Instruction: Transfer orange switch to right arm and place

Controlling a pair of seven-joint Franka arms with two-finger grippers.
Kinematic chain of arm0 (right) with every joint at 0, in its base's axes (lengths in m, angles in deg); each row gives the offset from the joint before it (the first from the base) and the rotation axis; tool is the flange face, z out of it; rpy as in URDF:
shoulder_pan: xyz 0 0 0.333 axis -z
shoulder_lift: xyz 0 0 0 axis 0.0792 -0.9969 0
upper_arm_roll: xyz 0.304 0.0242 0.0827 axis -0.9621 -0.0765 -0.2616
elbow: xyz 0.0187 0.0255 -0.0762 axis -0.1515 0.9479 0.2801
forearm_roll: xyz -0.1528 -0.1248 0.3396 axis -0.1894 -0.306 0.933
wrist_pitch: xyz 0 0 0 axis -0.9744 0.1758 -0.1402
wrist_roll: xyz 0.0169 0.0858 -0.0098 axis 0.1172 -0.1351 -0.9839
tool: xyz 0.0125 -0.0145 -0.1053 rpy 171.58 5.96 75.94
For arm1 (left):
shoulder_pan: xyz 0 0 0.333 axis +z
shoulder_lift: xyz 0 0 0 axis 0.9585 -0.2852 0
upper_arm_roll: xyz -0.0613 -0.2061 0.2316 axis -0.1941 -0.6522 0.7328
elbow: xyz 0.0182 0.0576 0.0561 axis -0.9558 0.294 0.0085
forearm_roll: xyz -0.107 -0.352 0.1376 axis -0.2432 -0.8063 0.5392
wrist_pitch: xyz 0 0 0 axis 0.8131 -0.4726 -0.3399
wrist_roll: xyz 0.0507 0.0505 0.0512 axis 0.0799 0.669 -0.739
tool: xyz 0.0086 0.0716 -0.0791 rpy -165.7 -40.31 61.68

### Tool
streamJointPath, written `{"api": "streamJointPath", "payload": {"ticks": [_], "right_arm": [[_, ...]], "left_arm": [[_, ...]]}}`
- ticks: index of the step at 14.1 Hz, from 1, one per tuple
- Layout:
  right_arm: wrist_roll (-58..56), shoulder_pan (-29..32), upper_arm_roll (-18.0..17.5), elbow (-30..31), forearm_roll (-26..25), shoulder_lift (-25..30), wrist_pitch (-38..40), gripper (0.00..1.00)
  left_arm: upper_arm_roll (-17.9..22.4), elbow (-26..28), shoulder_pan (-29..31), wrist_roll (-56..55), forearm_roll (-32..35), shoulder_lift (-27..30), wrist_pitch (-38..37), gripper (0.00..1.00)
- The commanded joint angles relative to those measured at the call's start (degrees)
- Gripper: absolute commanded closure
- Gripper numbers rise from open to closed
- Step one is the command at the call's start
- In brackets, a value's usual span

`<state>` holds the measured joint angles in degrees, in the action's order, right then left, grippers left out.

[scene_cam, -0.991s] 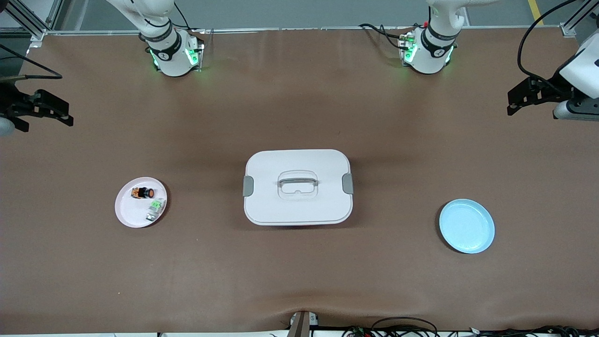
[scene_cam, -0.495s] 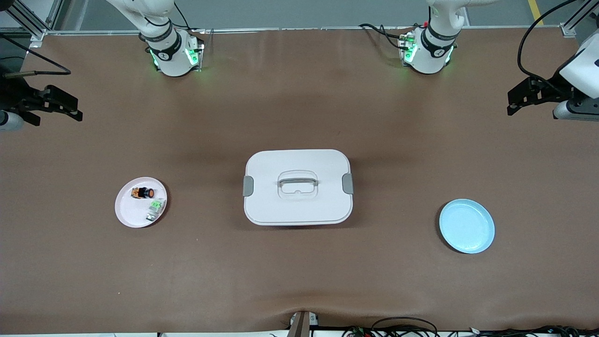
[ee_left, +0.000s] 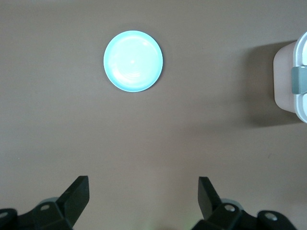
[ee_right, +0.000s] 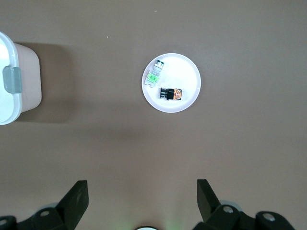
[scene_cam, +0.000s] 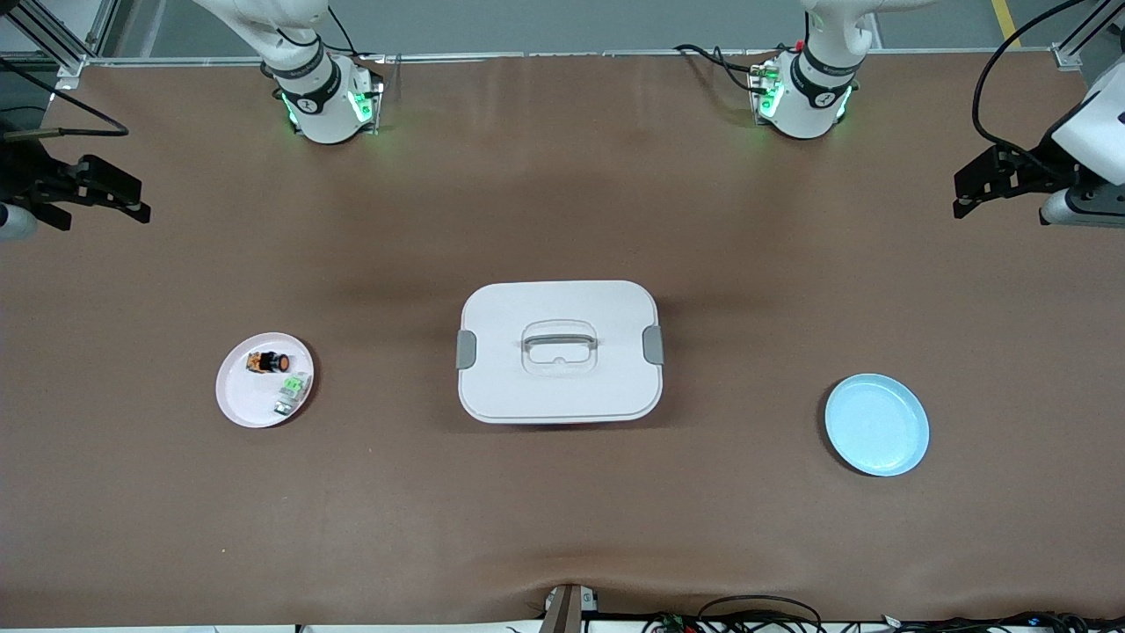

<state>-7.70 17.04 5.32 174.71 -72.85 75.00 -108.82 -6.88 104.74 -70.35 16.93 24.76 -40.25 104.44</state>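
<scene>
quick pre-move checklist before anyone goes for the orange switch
1. Orange switch on the pink plate, uncovered: ok.
2. Green-and-white part lies beside the switch; gap enough for a clean grasp: cannot tell.
3. Right pincer open, empty, over the table edge at its own end: ok.
4. Left pincer open, empty, at its own end: ok.
5. Blue plate bare: ok.
6. White lidded box sits mid-table between both plates, in a straight crossing path: not ok.
</scene>
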Motion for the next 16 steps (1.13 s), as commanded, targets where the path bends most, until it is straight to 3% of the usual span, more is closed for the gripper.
{"api": "streamJointPath", "payload": {"ticks": [1,3,6,8,16], "right_arm": [[-0.16,-5.63,6.79,2.29,0.83,1.85,-0.85,0.0],[-0.16,-6.43,7.06,2.9,0.83,2.47,-0.94,0.0],[-0.16,-9.93,11.27,7.91,0.83,5.71,-4.01,0.0],[-0.16,-11.44,13.12,8.01,0.83,5.81,-3.93,0.0],[5.27,-11.35,14.01,8.09,0.83,6.07,-4.28,0.0]], "left_arm": [[0.13,0.89,0.53,1.61,-1.1,1.32,0.69,0.0],[0.13,0.89,1.14,1.61,-1.1,1.41,0.69,0.0],[0.04,0.89,1.14,1.7,-1.1,1.59,0.6,0.0],[0.04,0.89,1.14,1.7,-1.19,1.5,0.6,0.0],[0.04,0.89,1.14,1.7,-1.19,1.5,0.34,0.0]]}}
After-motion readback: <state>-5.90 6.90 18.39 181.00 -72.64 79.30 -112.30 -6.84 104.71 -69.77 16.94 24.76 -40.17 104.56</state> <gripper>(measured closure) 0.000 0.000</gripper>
